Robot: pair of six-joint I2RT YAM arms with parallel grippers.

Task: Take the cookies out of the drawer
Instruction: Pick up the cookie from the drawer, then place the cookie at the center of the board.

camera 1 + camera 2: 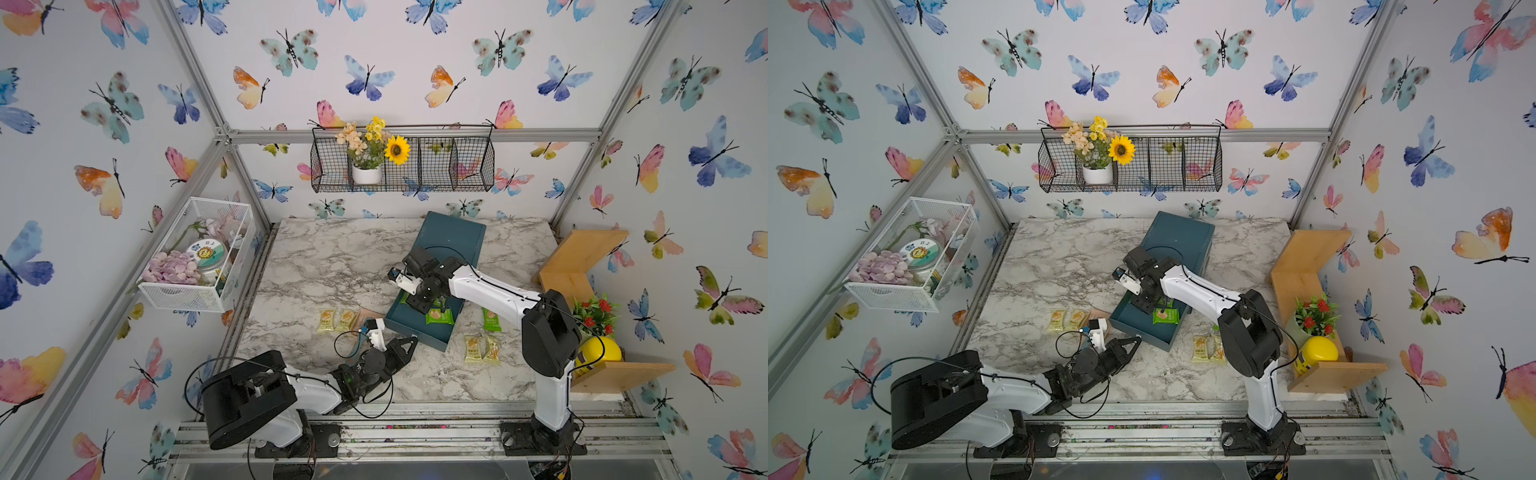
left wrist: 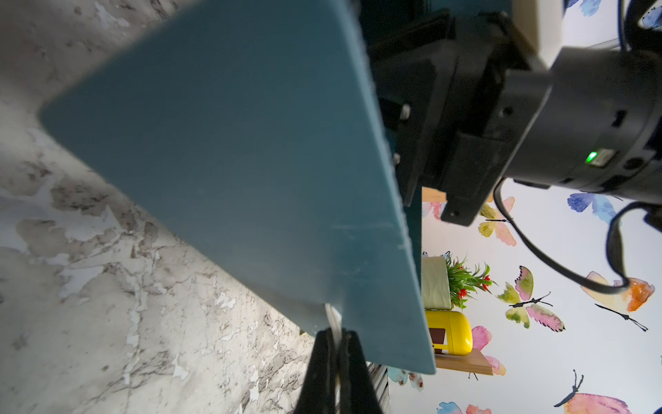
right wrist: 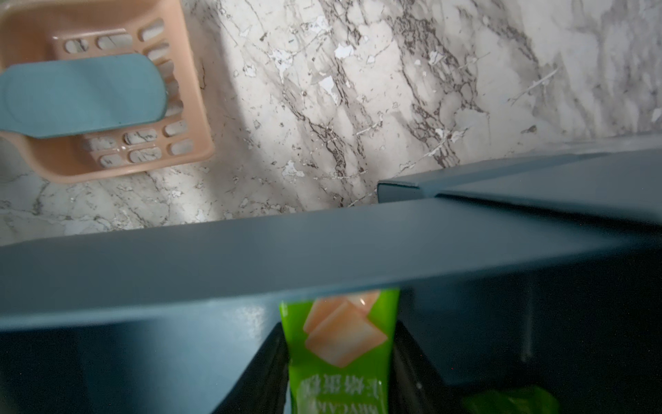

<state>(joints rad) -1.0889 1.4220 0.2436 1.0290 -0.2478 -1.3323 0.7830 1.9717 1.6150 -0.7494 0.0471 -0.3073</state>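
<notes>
The grey-veined marble table [image 1: 324, 257] carries a teal drawer box [image 1: 453, 239], pale yellow wrapped cookies [image 1: 325, 321], a green cookie packet [image 1: 491, 320] and a peach plastic basket [image 3: 71, 166].

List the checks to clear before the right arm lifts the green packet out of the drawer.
1. Drawer open: ok.
2. Left gripper shut on the drawer's pull tab: ok.
3. Green packet between the fingers of the right gripper: ok.
4. Right grip fully closed on it: cannot tell.
5. Bare table beside the packets already out: ok.
6. Drawer emptied: not ok, a second green packet is in it.
</notes>
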